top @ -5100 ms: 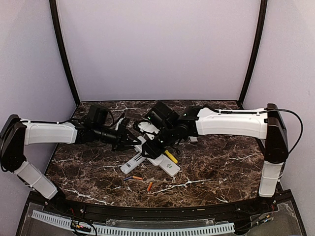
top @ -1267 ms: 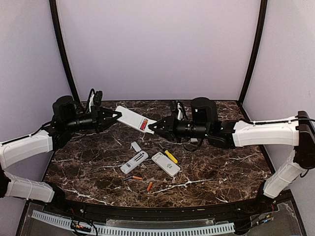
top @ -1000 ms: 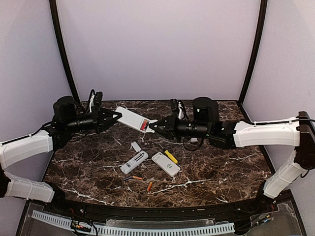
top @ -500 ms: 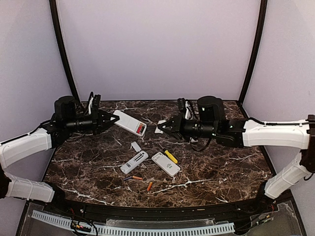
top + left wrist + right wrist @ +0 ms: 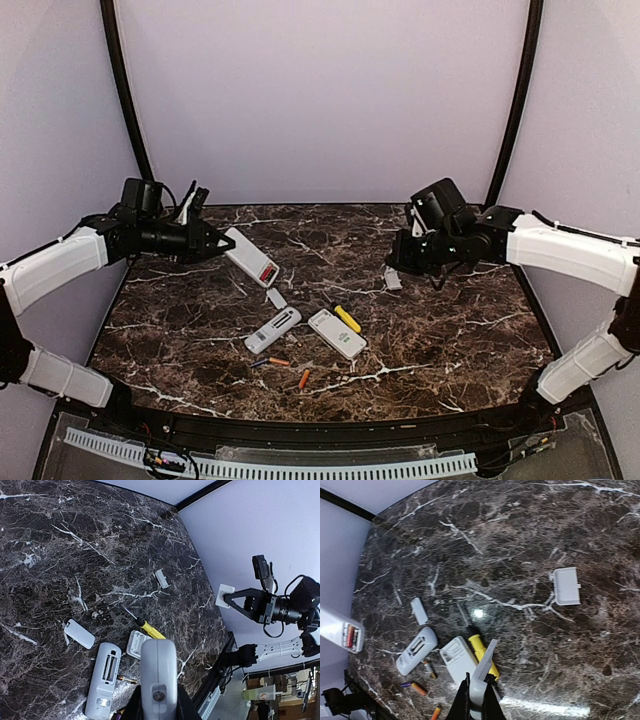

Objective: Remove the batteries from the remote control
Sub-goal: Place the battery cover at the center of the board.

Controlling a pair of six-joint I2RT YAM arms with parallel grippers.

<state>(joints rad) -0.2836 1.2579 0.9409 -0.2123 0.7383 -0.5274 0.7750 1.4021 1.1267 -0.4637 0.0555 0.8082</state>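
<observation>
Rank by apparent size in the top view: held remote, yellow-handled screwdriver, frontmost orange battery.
1. held remote, clearly largest, though held above the table, nearer the camera
2. yellow-handled screwdriver
3. frontmost orange battery

I record the remote (image 5: 250, 257) and its battery cover (image 5: 224, 595) now parted; the left gripper (image 5: 221, 245), clamped on the remote, has drawn back to the far left of the screwdriver (image 5: 346, 318); the right gripper (image 5: 477, 682), pinching the cover, has swung away to the screwdriver's far right; the red batteries (image 5: 268, 272) now sit exposed.

Raised white remote (image 5: 246, 253) holds orange-red batteries (image 5: 268, 272); loose batteries (image 5: 303, 378) lie on the table (image 5: 450, 330).
</observation>
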